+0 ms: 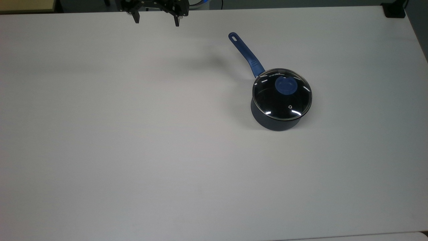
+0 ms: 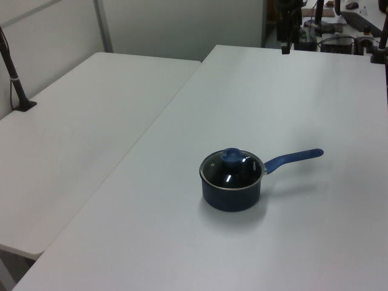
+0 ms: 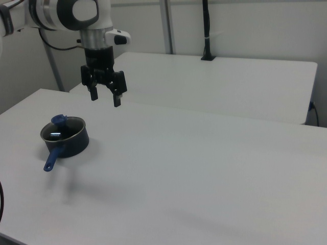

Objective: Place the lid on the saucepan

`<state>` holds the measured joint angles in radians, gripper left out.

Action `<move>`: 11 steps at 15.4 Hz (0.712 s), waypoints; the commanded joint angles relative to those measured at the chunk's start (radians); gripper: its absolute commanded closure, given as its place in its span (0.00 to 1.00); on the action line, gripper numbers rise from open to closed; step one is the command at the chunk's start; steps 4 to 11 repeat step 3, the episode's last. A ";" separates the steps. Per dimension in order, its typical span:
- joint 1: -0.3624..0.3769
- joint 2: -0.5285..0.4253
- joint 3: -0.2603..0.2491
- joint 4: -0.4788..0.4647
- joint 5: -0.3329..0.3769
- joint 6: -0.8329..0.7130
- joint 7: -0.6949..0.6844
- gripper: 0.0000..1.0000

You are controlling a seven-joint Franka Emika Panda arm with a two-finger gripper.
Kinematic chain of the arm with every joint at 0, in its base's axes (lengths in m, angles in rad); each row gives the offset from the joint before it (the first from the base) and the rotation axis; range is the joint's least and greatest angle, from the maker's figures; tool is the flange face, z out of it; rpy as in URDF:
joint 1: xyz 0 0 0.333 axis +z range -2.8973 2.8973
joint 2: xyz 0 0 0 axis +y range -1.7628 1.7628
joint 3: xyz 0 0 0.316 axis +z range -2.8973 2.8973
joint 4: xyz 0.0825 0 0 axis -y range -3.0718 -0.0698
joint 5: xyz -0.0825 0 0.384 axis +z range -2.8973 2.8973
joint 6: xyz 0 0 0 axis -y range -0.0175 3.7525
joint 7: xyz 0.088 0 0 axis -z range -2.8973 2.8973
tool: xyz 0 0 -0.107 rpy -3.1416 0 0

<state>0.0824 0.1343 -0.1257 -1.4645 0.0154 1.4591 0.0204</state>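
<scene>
- Seemingly the task is finished: the lid is seated flat on the saucepan, its blue knob uppermost, toward the right of the worktop in the top view.
- Nothing appears left to be done.
- At the worktop's far edge, well apart from the pan, the hand is seen released, fingers spread and empty.
- In the top view the hand is cut off by the upper edge; the pan's inside looks dark through the glass lid.
</scene>
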 commanded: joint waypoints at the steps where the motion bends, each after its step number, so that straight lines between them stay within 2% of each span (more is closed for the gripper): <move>1: 0.003 -0.016 0.005 -0.013 -0.032 0.004 -0.007 0.00; 3: 0.005 -0.016 0.006 -0.014 -0.058 0.006 0.013 0.00; 11: 0.005 -0.016 0.006 -0.014 -0.058 0.006 0.013 0.00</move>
